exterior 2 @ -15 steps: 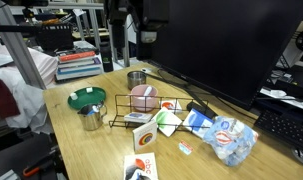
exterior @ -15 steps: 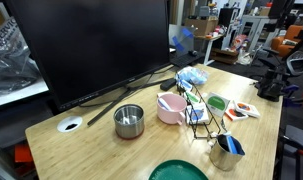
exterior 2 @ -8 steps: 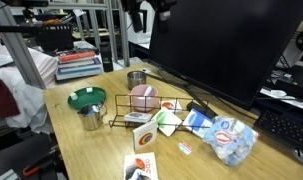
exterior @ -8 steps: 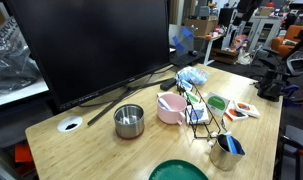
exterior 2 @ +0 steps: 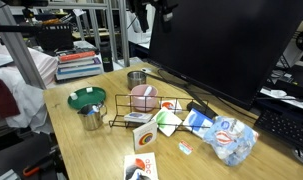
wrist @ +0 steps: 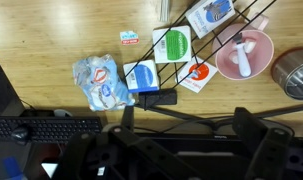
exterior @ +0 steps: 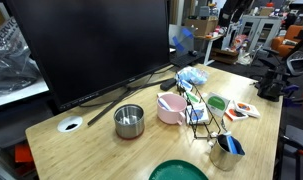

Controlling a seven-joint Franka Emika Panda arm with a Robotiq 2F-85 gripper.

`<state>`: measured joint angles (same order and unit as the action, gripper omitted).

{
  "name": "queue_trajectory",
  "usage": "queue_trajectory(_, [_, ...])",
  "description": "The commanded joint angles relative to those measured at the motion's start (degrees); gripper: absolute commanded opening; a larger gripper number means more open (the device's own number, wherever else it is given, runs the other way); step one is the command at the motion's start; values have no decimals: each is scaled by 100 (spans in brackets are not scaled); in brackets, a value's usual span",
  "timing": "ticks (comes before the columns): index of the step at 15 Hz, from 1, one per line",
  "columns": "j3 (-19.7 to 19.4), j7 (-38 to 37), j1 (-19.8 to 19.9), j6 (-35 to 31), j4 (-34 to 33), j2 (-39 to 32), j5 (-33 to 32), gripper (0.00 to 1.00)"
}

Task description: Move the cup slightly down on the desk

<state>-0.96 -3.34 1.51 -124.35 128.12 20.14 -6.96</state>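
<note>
The cup [exterior: 129, 120] is a wide, shiny silver cup standing on the desk [exterior: 86, 150] in front of the monitor's foot. It also shows in an exterior view [exterior 2: 137, 78] and at the right edge of the wrist view [wrist: 296, 75]. My gripper [exterior 2: 151, 12] hangs high above the desk near the monitor's top, far from the cup. In the wrist view its two dark fingers [wrist: 186, 140] stand wide apart with nothing between them.
A large black monitor [exterior: 91, 45] stands behind the cup. Beside the cup are a pink cup with a utensil [exterior: 171, 108], a black wire rack [exterior: 198, 115], a steel cup with blue items [exterior: 228, 150], a green plate [exterior: 178, 171], packets [wrist: 101, 80] and a white grommet [exterior: 70, 125].
My gripper has moved sideways, staying high above the desk. Nothing on the desk has moved.
</note>
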Motion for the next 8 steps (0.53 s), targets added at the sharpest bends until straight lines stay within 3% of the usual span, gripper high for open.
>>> queue_trajectory(1, [29, 12, 33, 10, -10, -2, 15, 100])
queue_trajectory(8, [215, 43, -182, 18, -161, -215, 121, 100])
